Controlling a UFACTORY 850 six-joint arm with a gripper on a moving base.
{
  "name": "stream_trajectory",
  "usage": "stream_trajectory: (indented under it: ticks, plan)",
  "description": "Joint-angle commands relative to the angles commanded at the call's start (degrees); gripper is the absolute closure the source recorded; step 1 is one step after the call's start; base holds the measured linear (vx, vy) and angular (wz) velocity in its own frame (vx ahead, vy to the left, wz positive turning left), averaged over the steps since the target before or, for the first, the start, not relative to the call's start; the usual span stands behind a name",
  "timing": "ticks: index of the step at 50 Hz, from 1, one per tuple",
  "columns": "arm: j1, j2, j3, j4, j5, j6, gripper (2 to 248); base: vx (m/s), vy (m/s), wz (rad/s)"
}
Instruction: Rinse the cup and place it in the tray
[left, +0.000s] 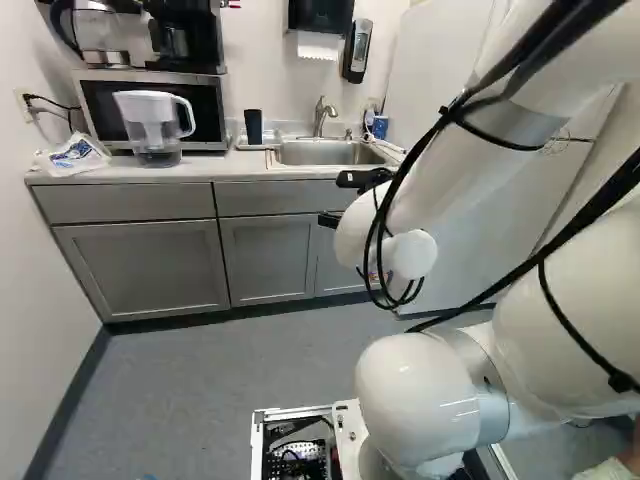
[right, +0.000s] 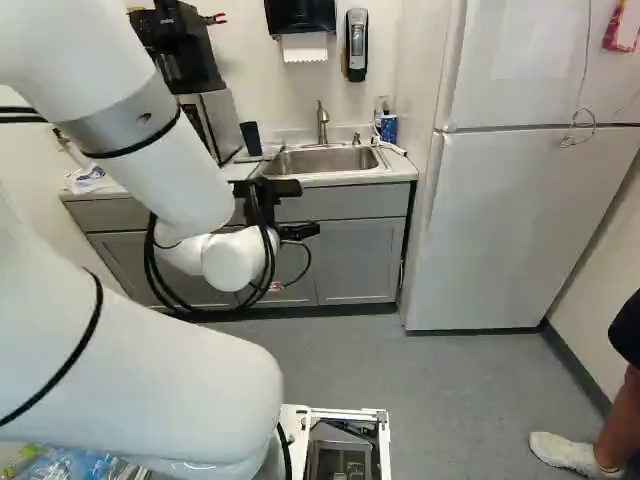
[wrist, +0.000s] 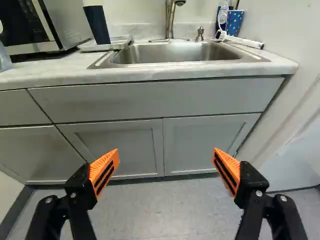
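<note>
My gripper (right: 308, 209) is in front of the sink cabinets in the right base view. In the wrist view the gripper (wrist: 166, 162) stands wide open, its orange pads far apart with nothing between them. Ahead of it on the counter is the metal sink (wrist: 175, 54) with its faucet (wrist: 170, 20). A dark cup (wrist: 97, 24) stands at the white tray (wrist: 117, 41) beside the sink, on the microwave's side. Across the sink, a blue dotted cup (wrist: 234, 23) stands near the wall. The sink's bottom is largely hidden by its front rim.
A microwave (left: 205, 110) and a water pitcher (left: 155, 125) occupy the counter at the left of the left base view. Grey cabinets (wrist: 120, 145) stand ahead below the counter edge. A white refrigerator (right: 510, 220) and a person's leg are at the right of the right base view.
</note>
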Motion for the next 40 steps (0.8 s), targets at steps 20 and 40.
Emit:
stream_trajectory:
  ticks: [20, 40]
  plan:
    - [-0.4, 0.5, 2.5, 0.3, 3.5, -0.5, 3, 0.000, 0.000, 0.000]
    - [-0.5, 0.7, 3.1, 0.3, 4.4, -0.7, 3, 0.000, 0.000, 0.000]
